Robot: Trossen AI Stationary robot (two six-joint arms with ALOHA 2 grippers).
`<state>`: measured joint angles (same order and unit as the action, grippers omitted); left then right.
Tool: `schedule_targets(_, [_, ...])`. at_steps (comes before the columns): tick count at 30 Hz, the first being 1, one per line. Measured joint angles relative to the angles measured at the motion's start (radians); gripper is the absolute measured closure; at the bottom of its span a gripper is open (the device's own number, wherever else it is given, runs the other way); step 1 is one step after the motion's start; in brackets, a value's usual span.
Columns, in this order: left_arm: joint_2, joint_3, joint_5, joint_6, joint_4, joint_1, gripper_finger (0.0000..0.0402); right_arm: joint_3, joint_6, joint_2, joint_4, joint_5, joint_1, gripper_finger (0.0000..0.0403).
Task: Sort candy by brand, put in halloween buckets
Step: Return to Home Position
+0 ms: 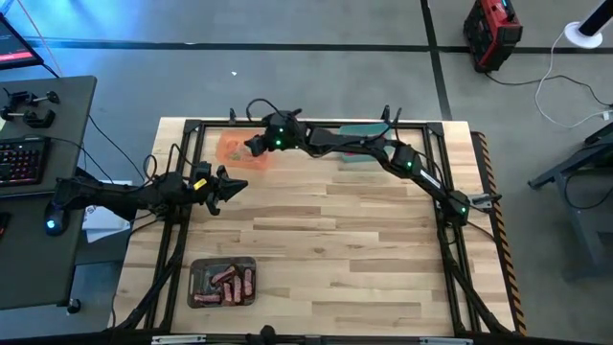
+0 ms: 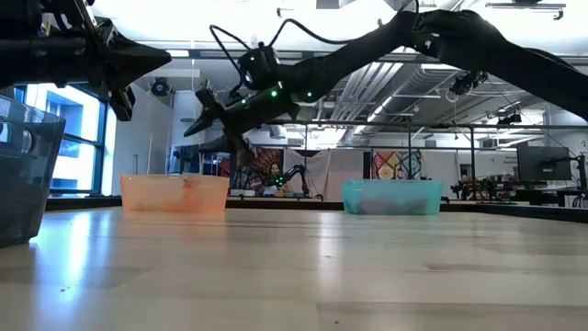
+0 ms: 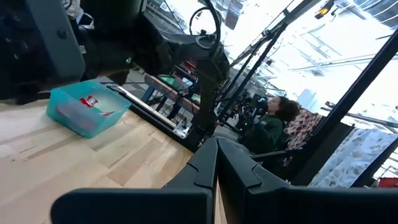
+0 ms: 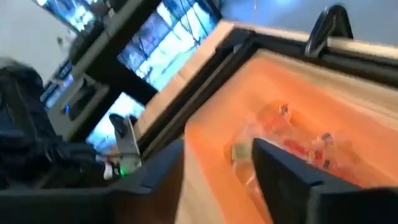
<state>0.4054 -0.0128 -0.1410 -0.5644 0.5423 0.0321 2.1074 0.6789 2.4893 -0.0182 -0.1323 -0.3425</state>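
Candy (image 1: 226,284) in red wrappers lies in the dark grey bucket (image 1: 195,278) at the near left of the worktop (image 1: 335,249). More wrapped pieces lie in the orange bucket (image 2: 175,194) at the far left. The green bucket (image 2: 392,196) stands at the far edge, right of the orange one. The right hand (image 1: 255,145) hangs above the orange bucket, released and empty. The left hand (image 1: 230,187) is raised over the left part of the worktop, clenched on nothing.

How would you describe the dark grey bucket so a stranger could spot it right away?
Looking down on the wooden table, go to the picture's lower left corner. The dark grey bucket sits there alone, holding red and brown candy. The orange bucket and the green bucket both stand along the opposite edge.
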Motion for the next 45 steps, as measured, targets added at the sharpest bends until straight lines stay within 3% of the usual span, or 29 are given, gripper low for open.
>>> schedule_targets(4, [0.000, 0.000, 0.000, 0.000, 0.000, 0.000, 0.0401, 0.029, -0.034, 0.000, 0.041, -0.143, -0.015, 0.0177])
schedule_targets(8, [0.000, 0.000, 0.000, 0.000, 0.000, 0.000, 0.0401, 0.046, -0.118, -0.047, 0.157, -0.255, -0.034, 0.0170])
schedule_targets(15, [0.000, 0.000, 0.000, 0.000, 0.000, 0.000, 0.0401, -0.035, -0.540, -0.272, 0.612, -0.226, -0.033, 0.0171])
schedule_targets(18, [0.000, 0.000, 0.000, 0.000, 0.000, 0.000, 0.0401, -0.226, -0.613, -0.418, 0.659, -0.222, -0.010, 0.0171])
schedule_targets(21, [0.000, 0.000, 0.000, 0.000, -0.001, 0.000, 0.0401, -0.527, -0.589, -0.624, 0.552, -0.217, 0.019, 0.0171])
schedule_targets(27, [0.000, 0.000, 0.000, 0.000, -0.001, 0.000, 0.0401, -1.165, -0.312, -1.124, 0.227, -0.110, 0.103, 0.0171])
schedule_targets(31, [0.000, 0.000, 0.000, 0.000, -0.001, 0.000, 0.0401, -1.449, -0.116, -1.422, 0.031, 0.005, 0.220, 0.0171])
schedule_targets(38, [0.000, 0.000, 0.000, 0.000, -0.001, 0.000, 0.0401, -1.714, -0.025, -1.752, -0.104, 0.224, 0.400, 0.0171])
schedule_targets(45, [0.000, 0.000, 0.000, 0.000, -0.001, 0.000, 0.0401, -1.815, -0.073, -1.968, -0.102, 0.245, 0.486, 0.0171])
